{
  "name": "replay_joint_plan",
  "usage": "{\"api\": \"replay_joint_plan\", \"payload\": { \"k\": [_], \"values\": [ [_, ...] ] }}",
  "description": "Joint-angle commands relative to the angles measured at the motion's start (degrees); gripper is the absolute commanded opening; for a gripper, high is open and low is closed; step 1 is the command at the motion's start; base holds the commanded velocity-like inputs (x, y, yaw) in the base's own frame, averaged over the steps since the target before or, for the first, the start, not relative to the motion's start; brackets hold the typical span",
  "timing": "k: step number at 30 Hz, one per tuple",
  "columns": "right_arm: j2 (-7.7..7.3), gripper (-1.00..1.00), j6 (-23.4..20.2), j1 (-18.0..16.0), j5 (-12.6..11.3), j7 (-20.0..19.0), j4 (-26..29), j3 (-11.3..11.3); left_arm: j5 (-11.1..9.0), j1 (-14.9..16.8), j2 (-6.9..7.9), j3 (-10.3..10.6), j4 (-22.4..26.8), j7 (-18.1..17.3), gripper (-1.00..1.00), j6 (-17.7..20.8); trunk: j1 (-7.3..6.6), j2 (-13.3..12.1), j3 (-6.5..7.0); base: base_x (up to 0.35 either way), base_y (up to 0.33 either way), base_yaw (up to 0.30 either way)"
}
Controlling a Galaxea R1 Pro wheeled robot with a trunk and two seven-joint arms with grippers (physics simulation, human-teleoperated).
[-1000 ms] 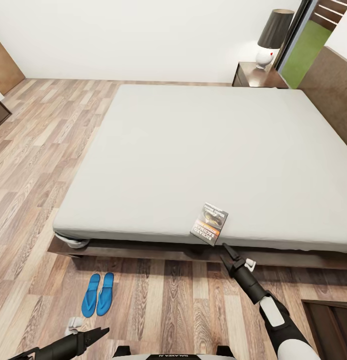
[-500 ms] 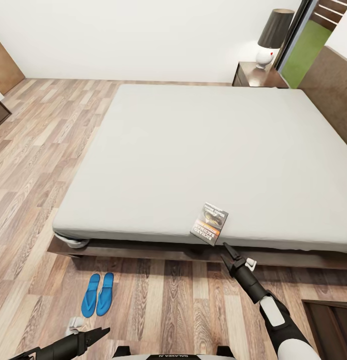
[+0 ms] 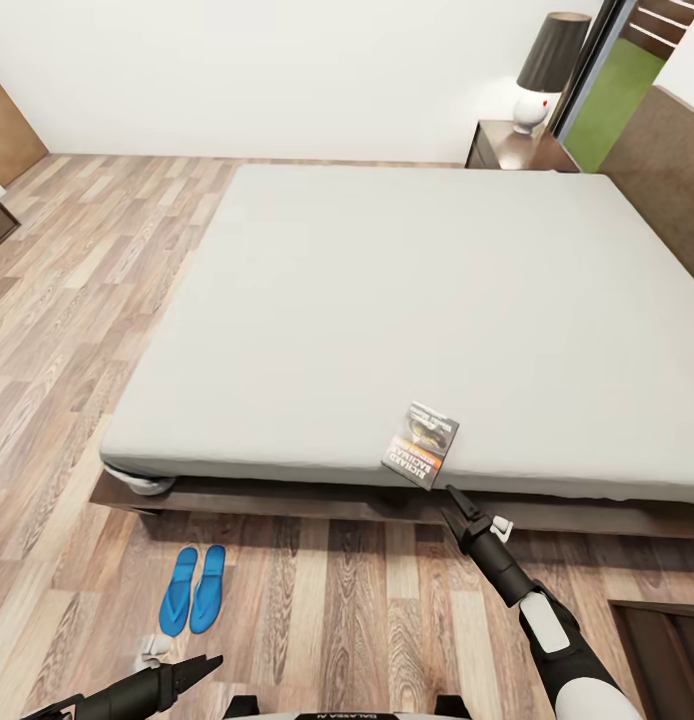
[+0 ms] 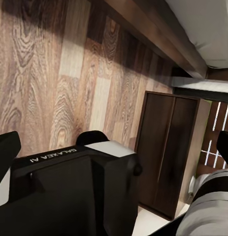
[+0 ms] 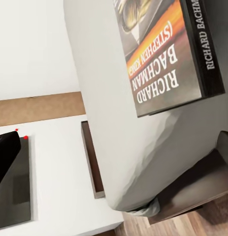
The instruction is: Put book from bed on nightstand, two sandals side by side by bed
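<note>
The book [image 3: 420, 445] lies flat on the light-grey mattress of the bed [image 3: 387, 290], right at its near edge; its cover [image 5: 168, 54] reads "RICHARD BACHMAN" in the right wrist view. My right gripper [image 3: 454, 499] hovers open just below and right of the book, beside the bed frame, holding nothing. The two blue sandals [image 3: 192, 590] lie side by side on the floor near the bed's near left corner. My left gripper [image 3: 202, 667] stands open low over the floor, close to the sandals. A nightstand [image 3: 517, 148] stands at the far side of the bed.
A white-based, dark-shaded lamp [image 3: 545, 70] sits on the far nightstand. A second dark cabinet [image 3: 667, 650] stands at the near right, also seen in the left wrist view [image 4: 168, 152]. The headboard [image 3: 662, 170] runs along the right. Wood-plank floor [image 3: 77, 300] spreads to the left.
The whole head view has shifted slightly, so the camera moved. Both arms, the book and the sandals hold their places.
</note>
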State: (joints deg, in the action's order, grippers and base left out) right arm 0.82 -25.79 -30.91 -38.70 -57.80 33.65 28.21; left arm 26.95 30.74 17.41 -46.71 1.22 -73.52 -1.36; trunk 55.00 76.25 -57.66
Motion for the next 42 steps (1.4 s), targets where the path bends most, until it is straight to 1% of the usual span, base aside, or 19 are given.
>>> {"api": "replay_joint_plan", "payload": {
  "k": [1, 17, 27, 33, 42],
  "values": [
    [0.05, 1.00, -0.48, -0.03, -0.06, -0.12, 0.02, 0.26, 0.56, 0.02, 0.00, -0.49, 0.01, -0.13, 1.00, -0.14, 0.23, 0.43, -0.21, 0.000, 0.000, 0.000],
    [0.05, 1.00, 0.20, -0.05, -0.06, -0.12, 0.02, 0.19, 0.55, 0.02, -0.06, -0.49, 0.01, -0.13, 1.00, -0.14, 3.74, 6.85, -3.09, 0.000, 0.000, 0.000],
    [0.05, 1.00, 0.39, -0.03, -0.06, -0.12, -0.06, 0.11, 0.55, 0.02, -0.27, -0.49, 0.01, -0.11, 1.00, -0.14, 3.74, 6.85, -3.09, 0.004, 0.000, 0.000],
    [0.05, 1.00, 0.39, -0.05, -0.06, -0.12, -0.07, 0.09, 0.56, 0.02, -0.27, -0.49, 0.01, -0.08, 1.00, -0.14, 3.74, 6.85, -3.09, 0.158, 0.000, 0.000],
    [0.06, 1.00, 0.39, -0.03, -0.06, -0.12, -0.07, 0.09, 0.56, 0.02, -0.27, -0.49, 0.01, -0.04, 1.00, -0.14, 3.74, 6.85, -3.09, 0.026, -0.001, 0.000]
  ]
}}
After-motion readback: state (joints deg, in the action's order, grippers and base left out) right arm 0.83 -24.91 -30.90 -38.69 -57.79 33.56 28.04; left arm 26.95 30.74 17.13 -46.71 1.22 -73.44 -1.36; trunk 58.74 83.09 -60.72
